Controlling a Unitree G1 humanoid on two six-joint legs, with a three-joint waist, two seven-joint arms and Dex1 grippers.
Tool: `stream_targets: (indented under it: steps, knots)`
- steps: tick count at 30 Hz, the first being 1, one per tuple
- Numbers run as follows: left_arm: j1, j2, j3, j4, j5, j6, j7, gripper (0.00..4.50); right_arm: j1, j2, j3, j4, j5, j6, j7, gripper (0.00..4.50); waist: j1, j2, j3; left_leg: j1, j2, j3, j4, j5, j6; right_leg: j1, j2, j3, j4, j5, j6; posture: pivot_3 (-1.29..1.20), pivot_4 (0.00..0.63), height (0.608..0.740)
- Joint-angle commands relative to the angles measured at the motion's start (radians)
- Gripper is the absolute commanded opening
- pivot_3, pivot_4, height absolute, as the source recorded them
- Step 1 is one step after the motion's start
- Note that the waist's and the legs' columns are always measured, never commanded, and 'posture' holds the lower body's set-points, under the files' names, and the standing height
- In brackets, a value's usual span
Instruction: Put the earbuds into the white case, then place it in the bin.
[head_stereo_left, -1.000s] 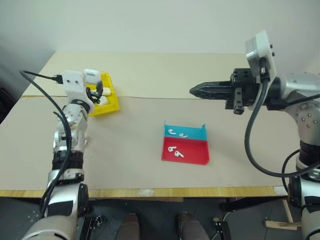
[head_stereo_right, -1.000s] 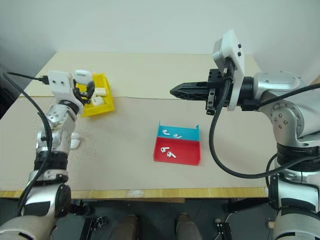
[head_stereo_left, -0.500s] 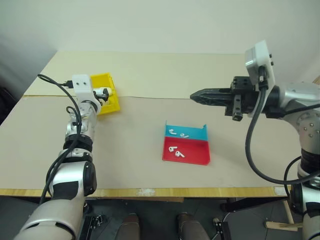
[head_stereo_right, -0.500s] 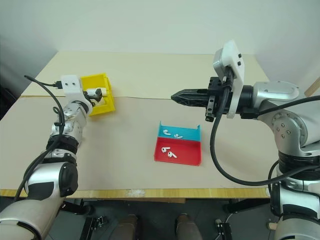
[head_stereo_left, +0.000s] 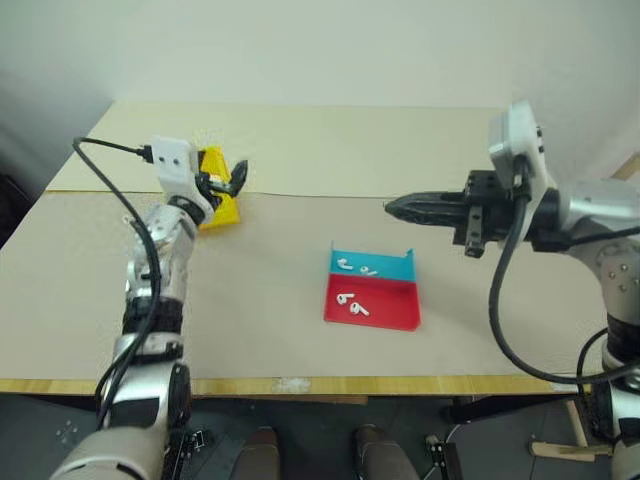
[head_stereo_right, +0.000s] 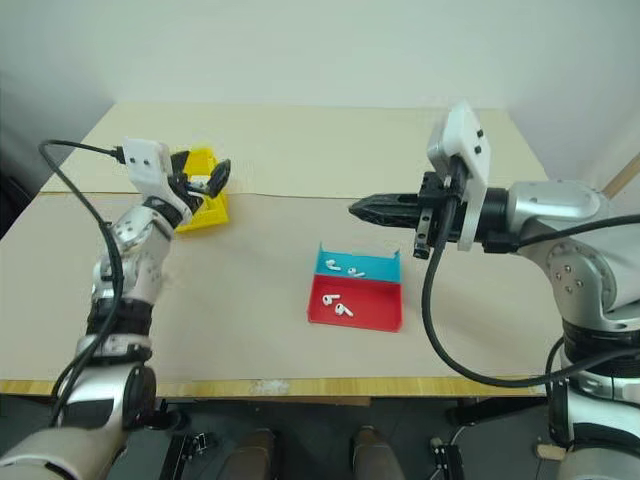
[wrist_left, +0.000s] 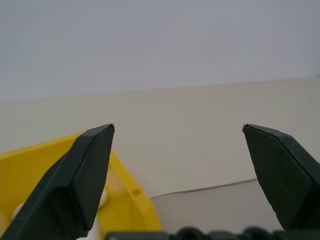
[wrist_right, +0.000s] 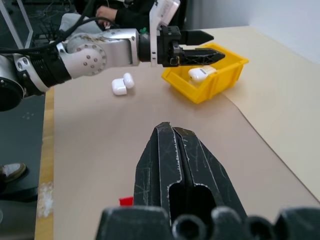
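**Left hand spread above the yellow bin, right hand pressed shut over the surface**

Left hand (head_stereo_left: 232, 179) hovers at the near right corner of the bin (head_stereo_left: 216, 163), its two black fingers (wrist_left: 85, 170) spread wide with nothing between them; the wrist view looks past the yellow rim toward the pale wall. Right hand (head_stereo_left: 392, 208) points level toward the robot's left, above the tan surface (head_stereo_left: 260, 290) and beyond the tray, its fingers pressed together on nothing.

The bin sits at the far left of the surface, just at the seam where two sheets of covering meet; inside it lies a white case (wrist_right: 201, 73), resting against the bin's floor; whether more lie under the left hand I cannot tell. Two further white cases (wrist_right: 121, 84) lie touching one another on the bare surface beside the bin, on the side toward the robot's left arm.

Near the middle of the surface stands a flat tray (head_stereo_left: 402, 309), its far half blue and its near half red; the earbuds (head_stereo_left: 352, 306) lie loose in it, a pair on the red part and another pair (head_stereo_left: 355, 267) on the blue part, well apart from the bin.
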Motion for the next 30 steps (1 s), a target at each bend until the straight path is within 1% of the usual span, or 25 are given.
stream_targets:
  steps: [1, 3, 5, 7, 8, 11, 15, 17, 19, 22, 26, 30]
  knots:
    - [0.117, 0.1, 0.027, -0.271, -0.14, 0.068, -0.195, 4.48, 0.086, -0.047, -0.06, -0.07, -0.054, -0.139, 0.054, 0.0, -0.001, 0.0, 0.0, 0.0, 0.0, 0.0, 0.0, 0.0, 0.0, 0.0, 0.0, 0.001, 0.0, 0.0, 0.0, 0.0, 0.15, 0.74]
    - [0.189, 0.143, 0.042, -0.354, -0.19, 0.08, -0.264, 4.48, 0.146, -0.077, -0.055, -0.084, -0.105, -0.209, 0.08, 0.0, -0.001, 0.0, 0.0, 0.002, 0.0, 0.001, 0.0, 0.0, -0.001, 0.001, 0.0, 0.0, 0.001, 0.0, 0.0, 0.0, 0.15, 0.74]
    - [0.285, 0.197, 0.077, -0.422, -0.245, 0.1, -0.34, 4.48, 0.238, -0.117, -0.05, -0.079, -0.175, -0.286, 0.115, 0.0, 0.0, 0.0, 0.0, 0.005, 0.0, 0.001, 0.001, 0.0, -0.001, 0.004, 0.0, 0.0, 0.0, 0.0, 0.0, 0.0, 0.15, 0.74]
    - [0.343, 0.232, 0.098, -0.466, -0.284, 0.126, -0.374, 4.48, 0.294, -0.14, -0.052, -0.068, -0.21, -0.333, 0.134, 0.0, -0.001, 0.0, 0.0, 0.008, 0.0, 0.001, 0.0, 0.0, 0.0, 0.007, 0.0, 0.0, -0.001, -0.001, 0.001, 0.0, 0.15, 0.74]
    - [0.39, 0.26, 0.116, -0.485, -0.3, 0.127, -0.417, 4.48, 0.33, -0.155, -0.05, -0.055, -0.251, -0.37, 0.134, 0.0, -0.001, 0.0, 0.0, 0.007, 0.0, 0.002, 0.0, 0.0, 0.0, 0.007, 0.0, 0.001, -0.001, -0.001, 0.001, 0.0, 0.15, 0.74]
    - [0.515, 0.32, 0.163, -0.535, -0.321, 0.095, -0.523, 4.48, 0.429, -0.175, -0.076, -0.026, -0.34, -0.498, 0.155, 0.0, -0.002, 0.0, 0.0, 0.007, 0.0, 0.002, 0.0, 0.0, 0.0, 0.006, 0.0, 0.001, -0.001, -0.001, 0.001, 0.0, 0.15, 0.74]
    - [0.629, 0.392, 0.21, -0.569, -0.33, 0.076, -0.623, 4.48, 0.51, -0.192, -0.134, -0.008, -0.357, -0.579, 0.189, 0.0, -0.005, 0.0, 0.0, 0.007, 0.001, 0.002, -0.001, 0.0, 0.0, 0.005, 0.0, 0.001, -0.002, -0.001, 0.001, 0.0, 0.15, 0.74]
    - [0.652, 0.406, 0.241, -0.583, -0.357, 0.089, -0.64, 4.48, 0.527, -0.194, -0.155, 0.003, -0.357, -0.594, 0.193, 0.0, -0.006, 0.0, 0.0, 0.008, 0.001, 0.003, 0.0, 0.0, 0.0, 0.006, 0.0, 0.002, -0.002, -0.001, 0.002, 0.0, 0.15, 0.74]
    - [0.662, 0.419, 0.265, -0.594, -0.392, 0.124, -0.648, 4.48, 0.536, -0.199, -0.172, 0.009, -0.349, -0.592, 0.195, 0.0, -0.006, 0.0, 0.0, 0.009, 0.001, 0.003, 0.0, 0.0, 0.0, 0.007, 0.0, 0.002, -0.002, -0.004, 0.006, 0.0, 0.15, 0.74]
    - [0.675, 0.423, 0.289, -0.613, -0.424, 0.138, -0.656, 4.48, 0.53, -0.2, -0.187, 0.014, -0.333, -0.583, 0.194, 0.0, -0.009, 0.0, 0.0, 0.009, 0.001, 0.003, -0.001, 0.0, 0.0, 0.007, 0.0, 0.002, -0.002, -0.004, 0.006, 0.0, 0.15, 0.74]
    - [0.684, 0.412, 0.293, -0.641, -0.416, 0.139, -0.621, 4.48, 0.511, -0.202, -0.18, 0.021, -0.329, -0.576, 0.193, 0.0, -0.014, 0.0, 0.0, 0.008, 0.001, 0.003, -0.001, 0.0, 0.0, 0.007, 0.0, 0.002, -0.002, -0.002, 0.001, 0.0, 0.15, 0.74]
    - [0.69, 0.418, 0.286, -0.645, -0.416, 0.139, -0.625, 4.48, 0.495, -0.2, -0.162, 0.029, -0.335, -0.573, 0.189, 0.0, -0.016, 0.0, 0.0, 0.009, 0.001, 0.003, -0.001, 0.0, 0.0, 0.007, 0.0, 0.002, -0.001, -0.002, 0.001, 0.0, 0.15, 0.74]
